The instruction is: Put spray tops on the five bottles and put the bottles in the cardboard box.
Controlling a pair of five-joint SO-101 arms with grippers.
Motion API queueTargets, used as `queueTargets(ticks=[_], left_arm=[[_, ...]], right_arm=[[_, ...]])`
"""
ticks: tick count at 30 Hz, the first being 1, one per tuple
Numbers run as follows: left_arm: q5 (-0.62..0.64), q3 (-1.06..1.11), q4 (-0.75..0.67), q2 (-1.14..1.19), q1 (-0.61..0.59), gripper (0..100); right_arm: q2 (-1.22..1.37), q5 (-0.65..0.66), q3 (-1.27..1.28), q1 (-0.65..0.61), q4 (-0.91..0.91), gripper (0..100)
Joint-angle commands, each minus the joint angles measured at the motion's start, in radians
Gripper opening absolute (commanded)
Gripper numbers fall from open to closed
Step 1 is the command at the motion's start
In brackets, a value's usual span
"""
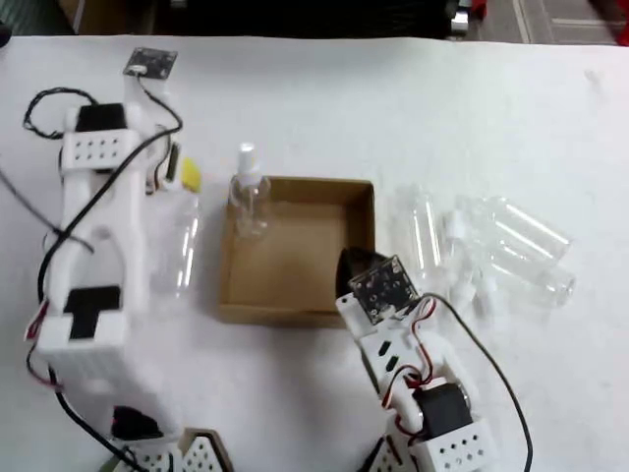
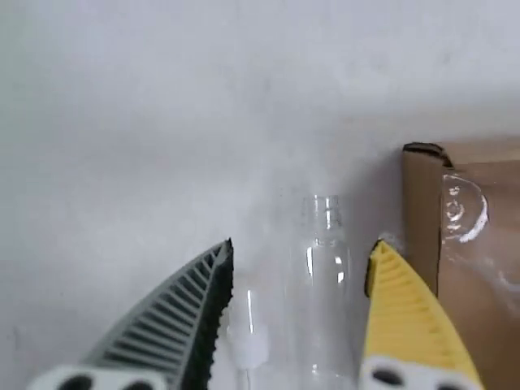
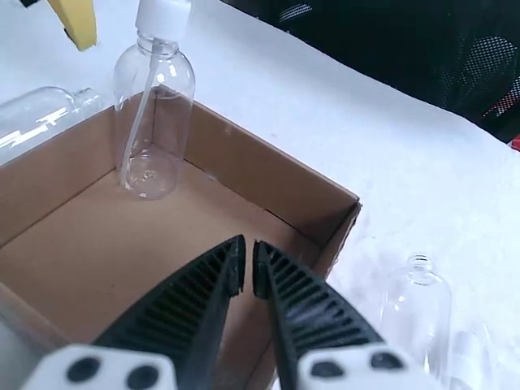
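A cardboard box (image 1: pixel 285 313) sits mid-table. One clear bottle (image 1: pixel 248 202) with a white spray top stands in its far left corner, also seen in the right wrist view (image 3: pixel 154 122). An uncapped clear bottle (image 1: pixel 182 241) lies on the table left of the box. My left gripper (image 1: pixel 182 177) is open, its grey and yellow fingers on either side of that bottle's neck (image 2: pixel 325 260). A white spray top (image 2: pixel 246 345) lies beside this bottle. My right gripper (image 3: pixel 248 276) is shut and empty, hanging over the box's floor near its right side (image 1: pixel 352 264).
Several uncapped bottles (image 1: pixel 516 251) and loose spray tops (image 1: pixel 464 285) lie right of the box; one of them stands out in the right wrist view (image 3: pixel 418 305). The left arm's body (image 1: pixel 93 246) stretches along the table's left side.
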Motion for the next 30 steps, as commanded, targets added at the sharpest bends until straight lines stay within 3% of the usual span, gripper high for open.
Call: queueTargets(ticks=[1, 13, 24, 30], left_arm=[[0.018, -0.152, 0.020, 0.139, 0.013, 25], [0.018, -0.190, 0.017, 0.297, 0.016, 25], [0.018, -0.181, 0.014, 0.311, 0.035, 6], [0.018, -0.190, 0.015, 0.400, 0.042, 10]], right_arm=[[-0.005, 0.008, -0.008, 0.001, -0.022, 1.5], [-0.005, 0.008, -0.008, 0.001, -0.022, 1.5], [-0.005, 0.008, -0.008, 0.002, -0.022, 1.5], [-0.005, 0.008, -0.008, 0.002, -0.022, 1.5]])
